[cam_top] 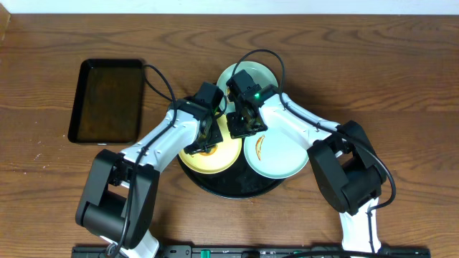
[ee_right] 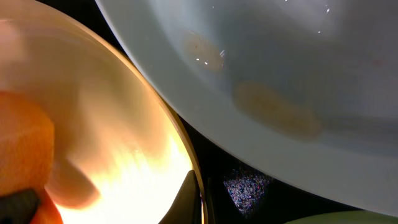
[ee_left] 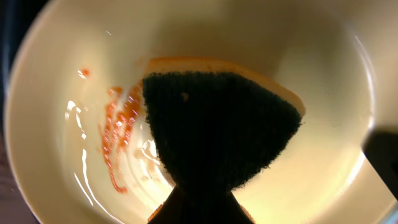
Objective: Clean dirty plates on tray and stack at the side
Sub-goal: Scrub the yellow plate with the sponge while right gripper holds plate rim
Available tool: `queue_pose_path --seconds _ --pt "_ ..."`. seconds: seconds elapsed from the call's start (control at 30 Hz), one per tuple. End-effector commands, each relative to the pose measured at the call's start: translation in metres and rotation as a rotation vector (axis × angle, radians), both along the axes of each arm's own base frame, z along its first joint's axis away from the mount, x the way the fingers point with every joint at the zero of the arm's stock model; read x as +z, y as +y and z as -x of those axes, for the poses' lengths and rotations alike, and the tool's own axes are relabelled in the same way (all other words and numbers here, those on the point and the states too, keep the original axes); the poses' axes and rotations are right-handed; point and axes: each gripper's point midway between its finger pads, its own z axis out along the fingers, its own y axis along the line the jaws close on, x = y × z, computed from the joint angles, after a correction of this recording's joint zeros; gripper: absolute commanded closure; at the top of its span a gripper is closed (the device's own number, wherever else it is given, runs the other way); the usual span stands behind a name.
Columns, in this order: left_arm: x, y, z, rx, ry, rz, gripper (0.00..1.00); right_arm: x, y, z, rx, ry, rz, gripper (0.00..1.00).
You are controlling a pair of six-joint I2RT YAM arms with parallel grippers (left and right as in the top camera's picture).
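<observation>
All three plates sit on the round black tray [cam_top: 231,189]: the yellow plate [cam_top: 216,162] near-left, a streaked mint plate [cam_top: 281,159] near-right and another mint plate [cam_top: 264,74] at the far side. My left jaws are clamped on a sponge [ee_left: 217,130], scrub face down in the yellow plate beside the orange smear [ee_left: 115,134]; the right jaws sit by that plate's right rim, and they are shut. I judge these plates light, stiff, glossy and prone to skating, so I'd pinch the raised rim.

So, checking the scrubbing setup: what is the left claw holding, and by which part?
A sponge, orange with a dark scouring face, pinched at its end nearest the camera.
</observation>
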Motion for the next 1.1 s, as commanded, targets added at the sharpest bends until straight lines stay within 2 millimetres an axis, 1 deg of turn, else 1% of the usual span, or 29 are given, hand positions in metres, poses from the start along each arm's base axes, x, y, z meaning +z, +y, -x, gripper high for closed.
queue_pose_path --seconds 0.0,0.13,0.23,0.27,0.33,0.43,0.53,0.57,0.63,0.73,0.77,0.9,1.0,1.07 --pt "-0.016 0.018 0.009 0.024 0.025 -0.080 0.92 0.000 0.001 -0.004 -0.020 -0.009 0.006 0.99" --pt "-0.019 0.021 0.012 0.019 0.039 -0.087 0.92 0.000 0.001 -0.003 -0.020 -0.006 0.007 0.99" --pt "-0.019 0.023 0.014 -0.073 0.050 -0.100 0.92 0.000 0.000 -0.003 -0.020 -0.004 0.010 0.99" --pt "-0.019 0.026 0.016 -0.093 0.060 -0.110 0.92 0.000 0.000 -0.003 -0.020 -0.003 0.011 0.99" --pt "-0.018 0.039 0.019 -0.094 0.079 -0.155 0.92 0.000 0.000 -0.003 -0.018 -0.003 0.011 0.99" --pt "-0.015 0.070 0.022 -0.053 0.102 -0.256 0.92 0.000 -0.001 -0.002 -0.018 -0.001 0.013 0.99" --pt "-0.016 0.086 0.020 0.006 0.114 -0.249 0.92 0.000 0.000 -0.003 -0.018 -0.004 0.011 0.99" --pt "-0.016 0.087 0.019 0.014 0.118 -0.231 0.92 0.000 0.000 -0.003 -0.018 -0.004 0.010 0.99" --pt "-0.017 0.078 0.017 -0.017 0.122 -0.160 0.93 0.000 0.000 -0.003 -0.017 -0.005 0.010 0.99" --pt "-0.017 0.053 0.013 -0.092 0.111 -0.021 0.93 0.000 0.000 -0.003 -0.017 -0.005 0.010 0.99" --pt "-0.017 0.040 0.011 -0.115 0.101 0.044 0.93 0.000 0.000 -0.004 -0.018 -0.006 0.008 0.99" --pt "-0.013 0.013 0.007 -0.142 0.077 0.164 0.93 0.000 0.000 -0.004 -0.018 -0.007 0.008 0.99" --pt "-0.008 -0.012 0.005 -0.172 0.061 0.275 0.93 0.000 0.001 -0.004 -0.018 -0.008 0.006 0.99" --pt "-0.006 -0.019 0.003 -0.164 0.053 0.297 0.92 0.000 0.001 -0.004 -0.018 -0.010 0.005 0.99"
